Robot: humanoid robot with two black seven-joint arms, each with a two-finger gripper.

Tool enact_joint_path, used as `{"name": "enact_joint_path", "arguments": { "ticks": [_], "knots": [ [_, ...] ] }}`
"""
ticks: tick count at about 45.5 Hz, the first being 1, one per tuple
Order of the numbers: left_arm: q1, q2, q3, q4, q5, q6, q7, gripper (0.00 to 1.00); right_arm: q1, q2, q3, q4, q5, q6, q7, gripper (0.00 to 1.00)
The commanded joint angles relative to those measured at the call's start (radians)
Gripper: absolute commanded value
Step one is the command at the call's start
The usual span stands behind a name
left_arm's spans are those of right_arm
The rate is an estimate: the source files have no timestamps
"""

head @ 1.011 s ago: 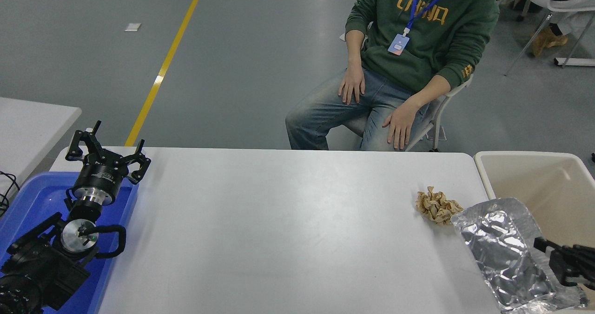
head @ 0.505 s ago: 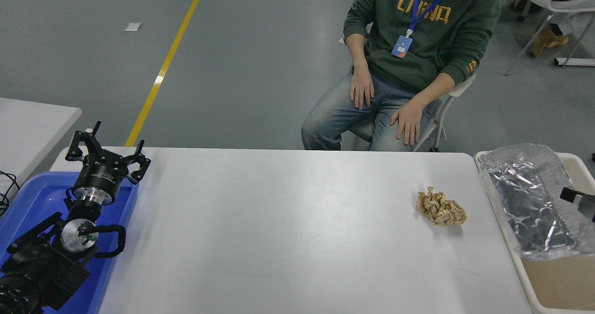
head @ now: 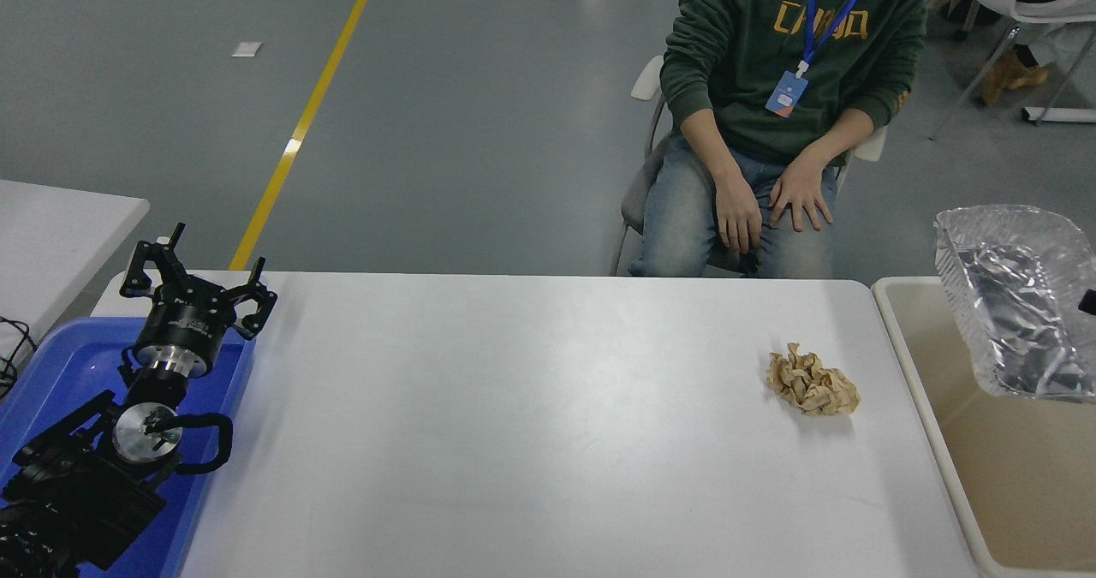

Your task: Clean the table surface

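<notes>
The glossy white worktop [head: 531, 424] fills the frame's lower middle, bare but for a crumpled brown paper wad [head: 811, 381] near its right edge, the left gripper [head: 199, 280] parked spread open at lower left, the right gripper barely in view at the right edge.

The table surface [head: 531, 424] is a big plain white top with rounded corners, smooth and a bit glossy, with soft light glare across the middle. It lies flat and fills most of the near view, its far edge running straight left to right.
</notes>
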Motion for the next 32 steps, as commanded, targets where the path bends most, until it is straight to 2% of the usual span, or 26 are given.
{"name": "enact_joint_path", "arguments": {
  "ticks": [1,13,21,32],
  "knots": [
    [0.0,0.0,0.0,-0.001,0.0,0.0,0.0,1.0,-0.032,0.126,-0.007,-0.192,0.061,0.023,0.019,0.0],
    [0.0,0.0,0.0,-0.001,0.0,0.0,0.0,1.0,-0.078,0.28,-0.018,-0.43,0.078,0.025,0.079,0.0],
    [0.0,0.0,0.0,-0.001,0.0,0.0,0.0,1.0,-0.096,0.377,-0.018,-0.593,0.079,0.083,0.115,0.0],
    [0.0,0.0,0.0,0.0,0.0,0.0,0.0,1.0,-0.156,0.558,-0.051,-0.913,0.078,0.083,0.227,0.0]
  ]
}}
